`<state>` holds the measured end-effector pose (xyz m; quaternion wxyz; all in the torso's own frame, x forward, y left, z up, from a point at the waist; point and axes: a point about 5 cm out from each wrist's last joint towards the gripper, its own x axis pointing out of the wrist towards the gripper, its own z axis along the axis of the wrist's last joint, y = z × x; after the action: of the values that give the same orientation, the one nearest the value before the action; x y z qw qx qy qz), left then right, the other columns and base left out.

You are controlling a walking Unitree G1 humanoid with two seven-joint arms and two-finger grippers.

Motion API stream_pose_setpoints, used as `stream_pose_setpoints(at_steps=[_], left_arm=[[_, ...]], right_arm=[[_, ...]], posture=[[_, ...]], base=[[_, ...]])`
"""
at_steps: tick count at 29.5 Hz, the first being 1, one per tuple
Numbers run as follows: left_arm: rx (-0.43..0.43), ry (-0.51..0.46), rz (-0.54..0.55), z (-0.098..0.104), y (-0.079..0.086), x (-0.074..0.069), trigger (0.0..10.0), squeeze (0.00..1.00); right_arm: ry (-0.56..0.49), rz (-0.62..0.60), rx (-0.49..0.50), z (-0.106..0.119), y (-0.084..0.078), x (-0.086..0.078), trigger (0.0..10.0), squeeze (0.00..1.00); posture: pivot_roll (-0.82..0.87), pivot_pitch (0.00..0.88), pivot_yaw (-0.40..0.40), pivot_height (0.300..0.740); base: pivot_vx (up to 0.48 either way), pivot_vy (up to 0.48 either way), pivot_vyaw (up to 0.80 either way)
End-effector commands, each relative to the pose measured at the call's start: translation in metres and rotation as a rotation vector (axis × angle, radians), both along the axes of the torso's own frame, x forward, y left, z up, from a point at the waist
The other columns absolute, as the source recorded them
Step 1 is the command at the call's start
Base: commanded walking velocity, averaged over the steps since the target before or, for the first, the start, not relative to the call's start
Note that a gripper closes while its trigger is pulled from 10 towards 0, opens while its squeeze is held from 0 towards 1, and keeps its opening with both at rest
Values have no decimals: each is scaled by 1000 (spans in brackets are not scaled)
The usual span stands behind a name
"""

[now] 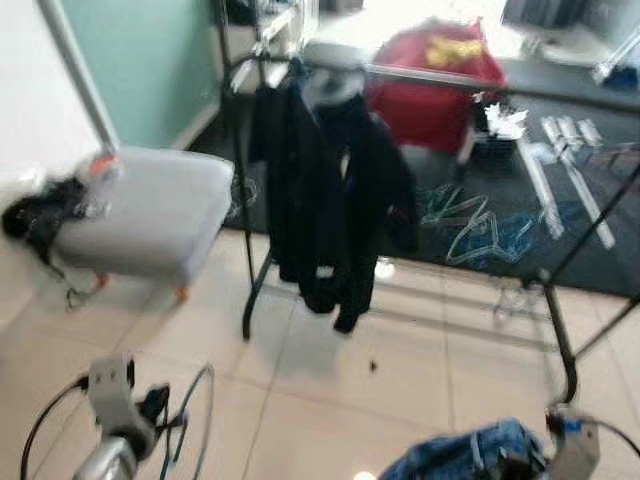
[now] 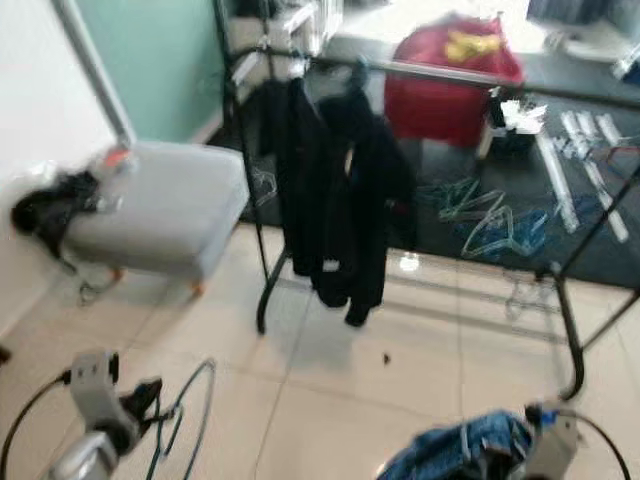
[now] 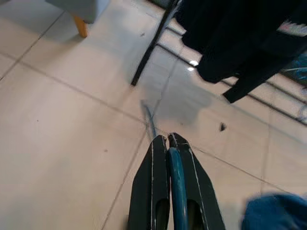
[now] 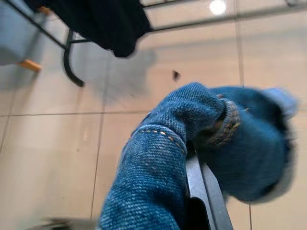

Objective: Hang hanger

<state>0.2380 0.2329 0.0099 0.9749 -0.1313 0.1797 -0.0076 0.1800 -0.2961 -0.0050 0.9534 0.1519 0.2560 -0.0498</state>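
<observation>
Left wrist view: my left gripper point(image 3: 167, 139) has its fingers pinched together on the teal wire hanger point(image 3: 175, 182), whose thin end pokes out past the tips above the tiled floor point(image 3: 62, 120)
Head views: the same hanger point(image 1: 190, 420) loops beside my left wrist, low and well short of the rack; picture blurred
Right wrist view: my right gripper point(image 4: 204, 191) carries a bundle of blue denim point(image 4: 168, 158) draped over its fingers; I cannot tell whether they are clamped or apart under the cloth
Clothes rack point(image 1: 246, 250): black frame ahead of me, top rail point(image 1: 440, 80) already bearing a dark garment point(image 1: 320, 190), with bare rail to its right
Loose hangers point(image 1: 480, 230): a teal heap on the dark mat behind the rack
Grey stool point(image 1: 150, 210): left of the rack, near the wall
Status, as I judge it: hanger in hand, nothing hooked yet. Left to do: close on the rack, lift the hook over the rail, let go
</observation>
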Motion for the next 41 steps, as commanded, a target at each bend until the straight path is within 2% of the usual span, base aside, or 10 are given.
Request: stream_pose_setpoints(at_steps=[1, 7, 15, 22, 38, 41], left_arm=[[-4, 30, -24, -6, -1, -2, 10000, 0], [2, 35, -32, -8, -5, 3, 10000, 0], [6, 28, -114, -12, -25, 15, 10000, 0], [0, 26, -122, -12, -31, 21, 10000, 0], [5, 29, -101, -18, -19, 12, 10000, 0], [10, 28, -107, -19, -7, 1, 10000, 0]], right_arm=[[4, 23, -11, -3, 2, 3, 10000, 0], [8, 24, -20, -5, 0, 9, 10000, 0], [10, 4, -30, -8, -7, 20, 10000, 0], [17, -2, -35, -9, -10, 24, 10000, 0], [15, 28, -21, -14, -7, 19, 10000, 0], [4, 52, -11, -19, 0, 10, 10000, 0]], posture=[[7, 90, -58, 740], [8, 63, -60, 740], [-29, 0, -52, 740], [-26, 0, -62, 740], [2, 10, -78, 740], [-8, 28, -40, 740]], base=[[0, 0, 763], [0, 0, 763], [0, 0, 762], [0, 0, 760], [0, 0, 763], [0, 0, 763]])
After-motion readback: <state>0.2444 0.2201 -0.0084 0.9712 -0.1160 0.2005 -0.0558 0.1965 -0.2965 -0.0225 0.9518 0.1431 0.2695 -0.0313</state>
